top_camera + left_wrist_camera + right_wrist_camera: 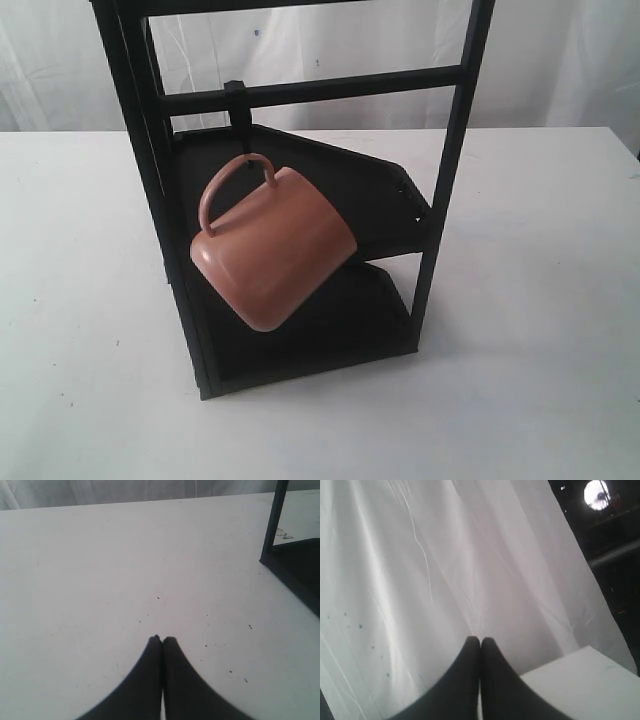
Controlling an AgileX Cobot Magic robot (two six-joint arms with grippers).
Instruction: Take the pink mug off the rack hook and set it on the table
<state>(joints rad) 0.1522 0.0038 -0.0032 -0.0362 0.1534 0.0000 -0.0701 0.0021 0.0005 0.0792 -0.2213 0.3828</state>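
on the rack hook (240,115), exterior view alone, hangs the pink mug (275,250).

Items counted: one pink mug (275,255), one rack hook (240,115), one rack (450,180) carrying two angled shelf panels (350,180), and one table (540,330). Grippers number two, the left gripper (162,639) and the right gripper (480,639), each showing two dark fingers (142,685). One corner post (274,522) of the rack stands on the table ahead of the left gripper's tips, off to one side and well apart. One white curtain (445,555) and one round bright light (596,493) lie beyond the right gripper's tips.
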